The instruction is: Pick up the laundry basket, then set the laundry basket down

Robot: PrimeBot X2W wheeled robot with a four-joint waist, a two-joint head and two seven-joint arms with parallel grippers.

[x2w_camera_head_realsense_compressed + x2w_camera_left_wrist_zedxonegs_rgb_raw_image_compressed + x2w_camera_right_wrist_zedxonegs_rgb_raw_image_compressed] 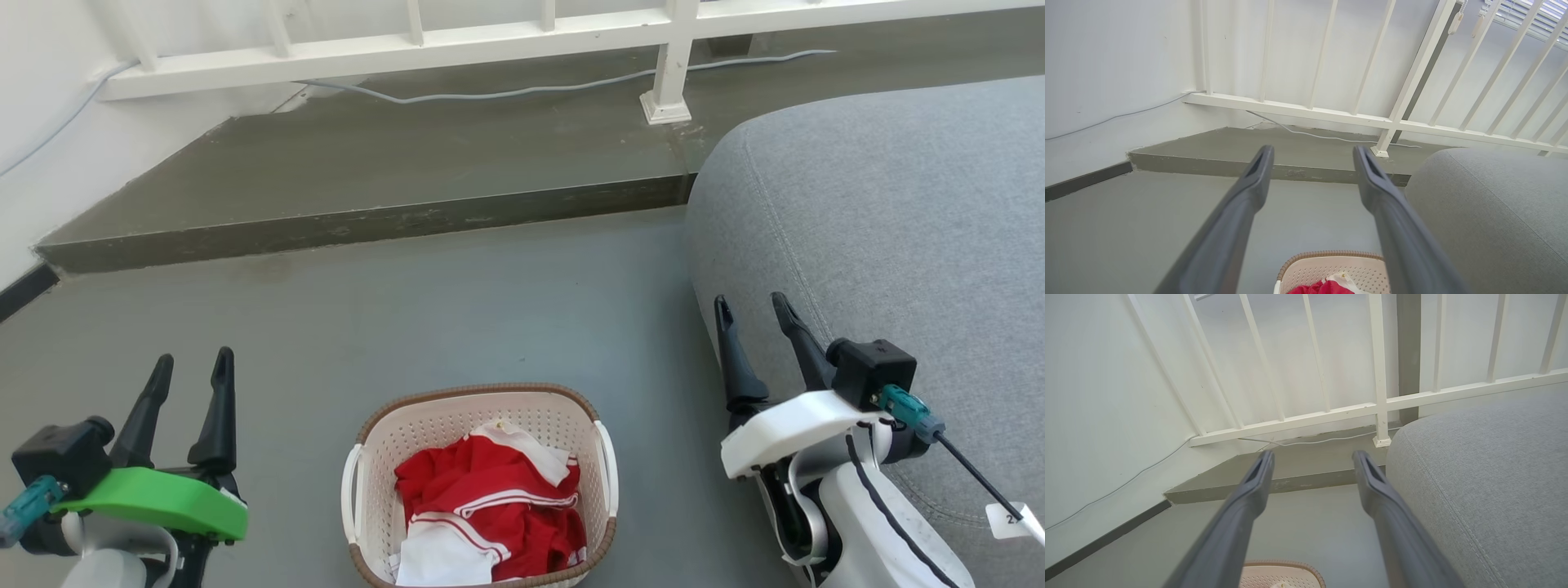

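Observation:
The laundry basket [424, 425] stands on the grey floor at the bottom centre of the head view, cream-white and perforated with a brown woven rim and white side handles. Red and white clothes [490, 510] lie inside it. My left gripper [192, 367] hangs open to the basket's left, apart from it, nothing between its fingers. My right gripper [755, 310] is open to the basket's right, beside the sofa edge. The basket's far rim [1331, 255] peeks between the left fingers, and the same rim [1282, 565] lies low in the right wrist view.
A grey fabric sofa [898, 229] fills the right side. A raised concrete step [367, 220] crosses the floor beyond the basket, with a white railing [669, 73] and a loose cable [490, 91] on it. A white wall [49, 122] closes the left.

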